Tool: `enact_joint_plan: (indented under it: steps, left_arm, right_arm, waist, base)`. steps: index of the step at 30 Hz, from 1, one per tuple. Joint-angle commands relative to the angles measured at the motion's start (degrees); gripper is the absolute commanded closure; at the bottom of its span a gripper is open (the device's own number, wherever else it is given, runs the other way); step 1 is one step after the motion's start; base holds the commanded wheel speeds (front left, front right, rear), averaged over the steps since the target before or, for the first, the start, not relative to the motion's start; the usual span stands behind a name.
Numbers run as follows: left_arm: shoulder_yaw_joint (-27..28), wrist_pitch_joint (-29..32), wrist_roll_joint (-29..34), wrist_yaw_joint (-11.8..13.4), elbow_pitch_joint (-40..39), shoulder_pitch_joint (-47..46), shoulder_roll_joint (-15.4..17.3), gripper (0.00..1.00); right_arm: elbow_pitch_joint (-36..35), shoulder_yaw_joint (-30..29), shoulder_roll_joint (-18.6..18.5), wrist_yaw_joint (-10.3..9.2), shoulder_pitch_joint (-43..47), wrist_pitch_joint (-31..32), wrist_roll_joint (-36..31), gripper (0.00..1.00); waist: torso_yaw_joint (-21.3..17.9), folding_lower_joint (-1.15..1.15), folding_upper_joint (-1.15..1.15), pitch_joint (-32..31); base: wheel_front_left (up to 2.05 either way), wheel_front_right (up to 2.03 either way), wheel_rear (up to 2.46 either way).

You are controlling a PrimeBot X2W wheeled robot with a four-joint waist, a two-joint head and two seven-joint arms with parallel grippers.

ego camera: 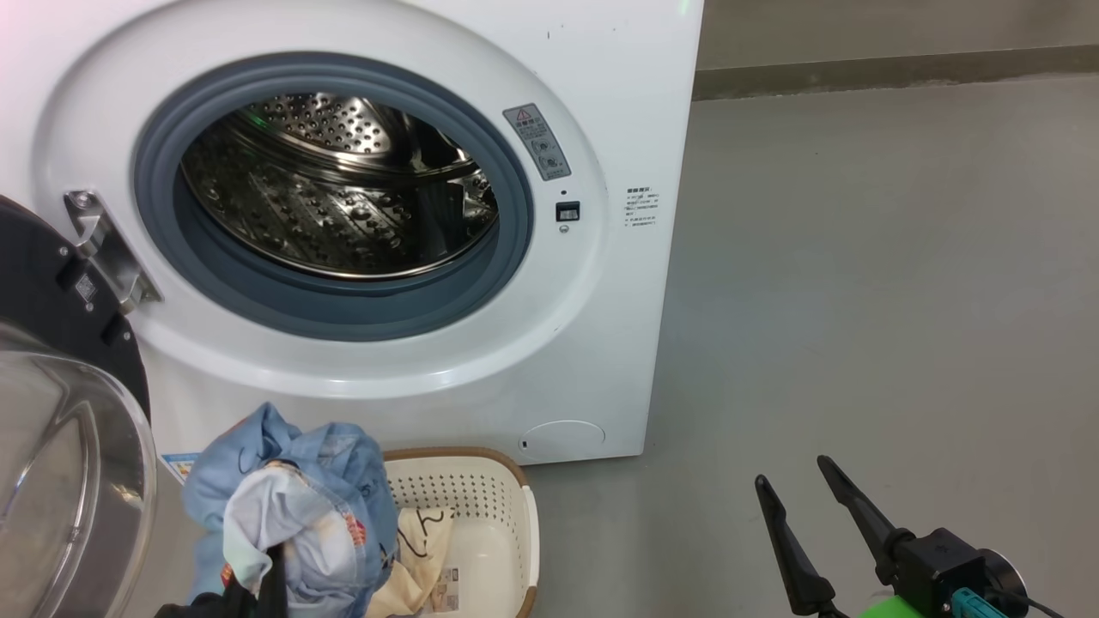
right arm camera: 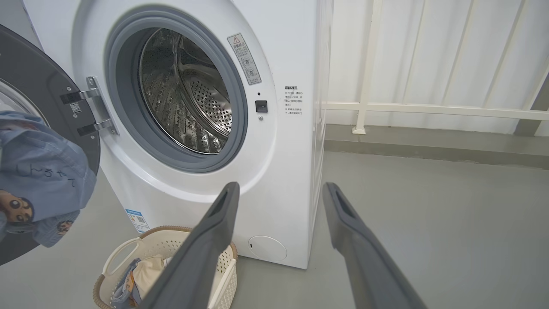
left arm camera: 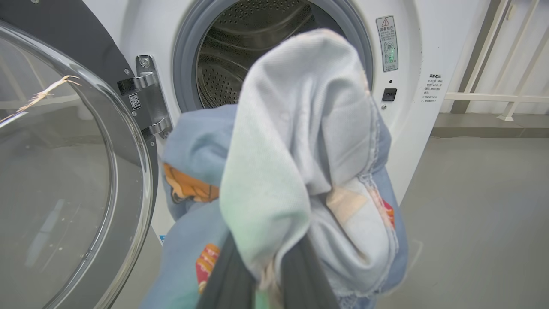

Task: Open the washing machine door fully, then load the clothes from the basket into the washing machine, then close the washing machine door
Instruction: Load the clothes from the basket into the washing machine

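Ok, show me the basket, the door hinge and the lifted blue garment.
basket (ego camera: 464,491): head view, perforated back wall.
door hinge (ego camera: 107,249): head view, steel bracket.
blue garment (left arm camera: 199,137): left wrist view, upper fold.

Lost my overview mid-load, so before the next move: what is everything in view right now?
White boxy front-loading washing machine: one, white, behind the basket.
Round glass door with glossy black rim: one, black and clear, swung open at left.
Perforated steel drum: one, silver, inside grey-blue rubber gasket.
Cream-white perforated plastic basket: one, brown rim, on the floor before the machine.
Light blue printed cloth: one bundle, held above the basket.
Cream cloth with black lines: one, in the basket.
White railing: one, right of the machine.
Grey floor: one, underfoot.
Left gripper: dark, shut on the blue cloth.
Right gripper: dark, open, lower right.
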Motion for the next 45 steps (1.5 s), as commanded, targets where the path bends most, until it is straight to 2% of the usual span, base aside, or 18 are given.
enact_joint_plan:
  steps: [1,12,20,25,34,38,45]
  left_arm:
    - [1.81,0.11,-0.25,0.58,-1.34,-1.6,0.78,1.0]
    - [1.78,0.23,-1.58,0.07,0.93,-2.98,0.75,1.0]
    - [0.84,0.41,-4.15,-3.26,8.91,-10.02,-0.48,1.0]
    - [1.14,0.89,-5.88,-5.24,15.73,-17.69,-1.21,1.0]
    - [1.95,1.57,-7.23,-8.98,28.43,-35.4,-0.32,1.0]
    - [2.65,2.57,-7.66,-10.34,33.41,-43.35,1.18,1.0]
    - [4.62,5.73,-8.49,-11.78,40.16,-55.82,5.81,1.0]
  right_arm:
    - [-1.31,1.41,-0.14,0.35,-0.87,-0.14,0.28,0.0]
    - [-1.31,1.73,-0.14,0.35,-1.26,-0.2,0.4,0.0]
    - [-2.0,3.14,-0.14,0.35,-2.94,-0.27,0.12,0.0]
    - [-2.37,4.35,-0.14,0.35,-5.13,-0.85,0.14,0.0]
    - [-2.64,5.88,-0.14,0.35,-10.47,-2.52,0.58,0.0]
    - [-2.34,7.05,-0.14,0.35,-13.01,-3.71,1.45,0.0]
    - [-1.26,9.86,-0.14,0.35,-17.83,-5.51,4.14,0.0]
  waist:
    - [0.06,0.0,0.0,-0.01]
    - [0.19,0.0,0.0,0.73]
    - [-0.75,0.0,0.0,4.63]
    - [-2.11,0.0,0.0,8.81]
    - [-5.77,0.0,0.0,19.03]
    - [-8.03,0.0,0.0,24.03]
    - [-13.02,0.0,0.0,31.55]
  base:
    - [0.0,0.0,0.0]
    - [0.0,0.0,0.0]
    - [0.0,0.0,0.0]
    - [0.0,0.0,0.0]
    - [0.0,0.0,0.0]
    - [0.0,0.0,0.0]
    - [0.0,0.0,0.0]
